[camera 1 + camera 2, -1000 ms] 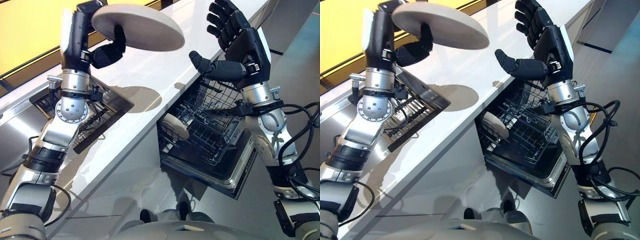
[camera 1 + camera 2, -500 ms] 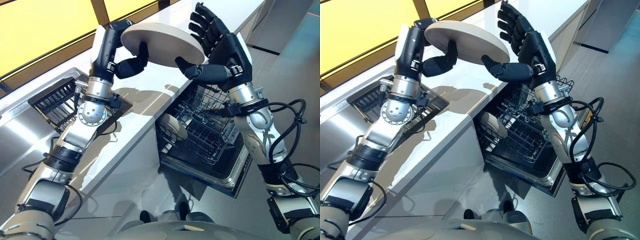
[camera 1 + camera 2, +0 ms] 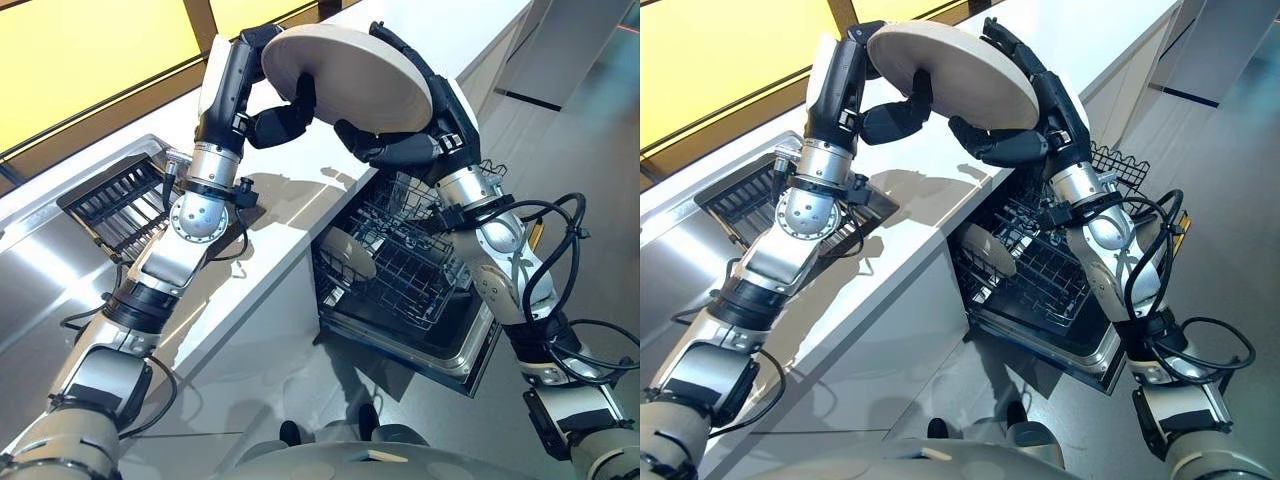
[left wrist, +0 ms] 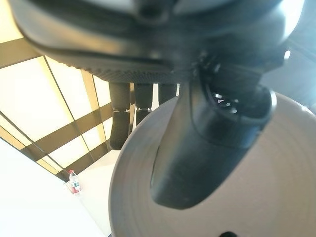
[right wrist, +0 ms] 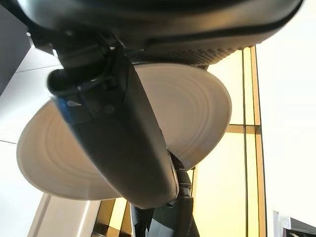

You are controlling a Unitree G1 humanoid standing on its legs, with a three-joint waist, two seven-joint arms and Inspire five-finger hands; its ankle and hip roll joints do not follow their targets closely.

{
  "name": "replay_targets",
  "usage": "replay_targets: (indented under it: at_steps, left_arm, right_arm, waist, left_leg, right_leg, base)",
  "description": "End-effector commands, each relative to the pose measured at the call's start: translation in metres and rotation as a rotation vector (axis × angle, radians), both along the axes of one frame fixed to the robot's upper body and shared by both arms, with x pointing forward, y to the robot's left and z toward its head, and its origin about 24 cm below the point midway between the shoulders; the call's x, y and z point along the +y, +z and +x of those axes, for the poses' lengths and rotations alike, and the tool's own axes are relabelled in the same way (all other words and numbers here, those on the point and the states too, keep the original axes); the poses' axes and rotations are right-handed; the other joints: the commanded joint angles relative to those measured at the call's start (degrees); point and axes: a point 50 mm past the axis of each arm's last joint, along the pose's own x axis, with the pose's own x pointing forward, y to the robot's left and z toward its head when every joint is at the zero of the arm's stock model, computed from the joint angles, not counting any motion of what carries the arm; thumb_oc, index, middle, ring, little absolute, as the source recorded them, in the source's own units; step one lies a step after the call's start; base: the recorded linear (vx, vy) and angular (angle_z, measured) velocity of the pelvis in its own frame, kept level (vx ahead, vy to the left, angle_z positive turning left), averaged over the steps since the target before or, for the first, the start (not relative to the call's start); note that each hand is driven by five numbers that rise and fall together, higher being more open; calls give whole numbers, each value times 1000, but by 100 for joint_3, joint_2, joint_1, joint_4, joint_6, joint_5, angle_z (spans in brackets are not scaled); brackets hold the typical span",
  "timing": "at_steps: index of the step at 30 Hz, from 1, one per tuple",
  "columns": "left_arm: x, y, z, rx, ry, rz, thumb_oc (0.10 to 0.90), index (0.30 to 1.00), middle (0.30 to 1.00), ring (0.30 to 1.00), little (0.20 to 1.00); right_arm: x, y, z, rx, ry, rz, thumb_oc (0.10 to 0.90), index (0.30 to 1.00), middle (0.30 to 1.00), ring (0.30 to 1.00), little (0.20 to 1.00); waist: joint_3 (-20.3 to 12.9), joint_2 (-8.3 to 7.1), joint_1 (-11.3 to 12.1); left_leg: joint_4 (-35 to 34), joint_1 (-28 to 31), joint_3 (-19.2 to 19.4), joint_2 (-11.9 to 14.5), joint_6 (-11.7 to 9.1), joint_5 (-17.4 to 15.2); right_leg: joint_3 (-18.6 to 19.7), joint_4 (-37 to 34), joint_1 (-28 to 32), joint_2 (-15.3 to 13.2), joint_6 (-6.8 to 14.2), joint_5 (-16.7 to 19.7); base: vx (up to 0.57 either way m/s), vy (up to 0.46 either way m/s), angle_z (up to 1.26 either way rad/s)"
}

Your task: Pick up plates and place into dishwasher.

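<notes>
Fingers of the left hand [image 3: 275,110] pinch the plate [image 3: 345,75] mid-handover above the counter's edge [image 3: 300,225], next right must grip and left release

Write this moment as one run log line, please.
stage: handover above counter | plate: held by left hand | dishwasher: open

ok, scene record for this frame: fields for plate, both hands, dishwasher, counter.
plate: beige plate, held in the air above the counter edge, tilted
left hand: left hand grips one edge of the plate, thumb under, fingers over
right hand: right hand is open at the opposite edge, thumb under, fingers over the top
dishwasher: dishwasher open, wire rack pulled out, another plate already standing in it
counter: white counter, drying rack in the sink at its left
</notes>
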Motion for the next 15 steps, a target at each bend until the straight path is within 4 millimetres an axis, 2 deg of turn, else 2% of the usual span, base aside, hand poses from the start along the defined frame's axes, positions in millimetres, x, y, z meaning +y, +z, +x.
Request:
replay_targets:
  at_steps: [1, 15]
  left_arm:
    - [-21, 44, 3, -177, -65, -14, 100, 300, 300, 300, 200]
    - [-16, 40, 6, -156, -35, 29, 100, 300, 300, 300, 200]
  right_arm:
    - [16, 44, -4, -196, 103, 88, 100, 300, 300, 300, 200]
    - [8, 43, -2, -194, 68, 129, 100, 300, 300, 300, 200]
  waist:
    - [-820, -172, 5]
    - [-818, -166, 30]
  left_leg:
    - [10, -58, -138, -330, 307, -470]
    - [10, -73, -188, -340, 319, -469]
  right_leg:
    - [-72, 24, 8, 207, 94, -82]
    - [-98, 24, 2, 201, 97, -83]
  base:
    - [0, 0, 0]
    - [0, -2, 0]
